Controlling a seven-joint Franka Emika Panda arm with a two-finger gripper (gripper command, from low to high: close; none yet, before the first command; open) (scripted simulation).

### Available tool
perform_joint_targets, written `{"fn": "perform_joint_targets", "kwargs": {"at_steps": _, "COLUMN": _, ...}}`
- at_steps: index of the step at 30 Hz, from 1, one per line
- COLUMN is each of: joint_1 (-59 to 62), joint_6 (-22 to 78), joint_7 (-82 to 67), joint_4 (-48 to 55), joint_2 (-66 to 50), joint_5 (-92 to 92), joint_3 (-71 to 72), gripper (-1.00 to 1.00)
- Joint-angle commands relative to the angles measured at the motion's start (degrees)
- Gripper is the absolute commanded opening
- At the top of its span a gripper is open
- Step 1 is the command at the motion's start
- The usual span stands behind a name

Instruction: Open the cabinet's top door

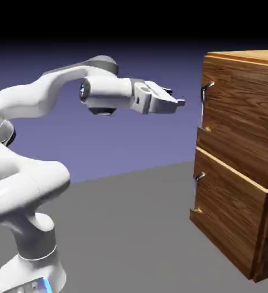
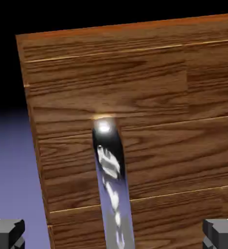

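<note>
Hand (image 1: 180, 103) level, fingers spread wide, just short of the top door's (image 1: 239, 114) silver handle (image 2: 111, 185), not touching.

Brown wood-grain cabinet (image 1: 244, 166) upright, top door (image 1: 239, 114) closed, vertical silver bar handle (image 2: 112, 185)

Plain grey table surface (image 1: 130, 229); blue-violet backdrop (image 1: 147, 131), fading to black above, apparently unlit.

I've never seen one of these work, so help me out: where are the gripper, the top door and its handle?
gripper (image 1: 180, 103): exterior view, between its open fingertips.
top door (image 1: 239, 120): exterior view, middle of the upper wood panel.
handle (image 2: 111, 180): hand view, middle of the silver bar.
</note>
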State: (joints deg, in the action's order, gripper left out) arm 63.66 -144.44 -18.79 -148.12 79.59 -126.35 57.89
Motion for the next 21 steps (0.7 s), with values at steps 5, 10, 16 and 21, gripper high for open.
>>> {"fn": "perform_joint_targets", "kwargs": {"at_steps": 5, "joint_1": 6.35, "joint_6": 2.92, "joint_7": -6.04, "joint_4": 1.27, "joint_2": 4.63, "joint_5": -12.46, "joint_3": 5.71, "gripper": 0.00}}
{"fn": "perform_joint_targets", "kwargs": {"at_steps": 10, "joint_1": 10.94, "joint_6": 5.03, "joint_7": -10.42, "joint_4": 2.19, "joint_2": 7.98, "joint_5": -21.49, "joint_3": 9.85, "gripper": 0.00}}
{"fn": "perform_joint_targets", "kwargs": {"at_steps": 16, "joint_1": 19.34, "joint_6": 5.10, "joint_7": -10.51, "joint_4": 10.43, "joint_2": 6.58, "joint_5": -24.32, "joint_3": 12.49, "gripper": -1.00}}
{"fn": "perform_joint_targets", "kwargs": {"at_steps": 21, "joint_1": 15.69, "joint_6": 15.07, "joint_7": -14.41, "joint_4": 2.84, "joint_2": 6.06, "joint_5": -24.65, "joint_3": 9.28, "gripper": -1.00}}
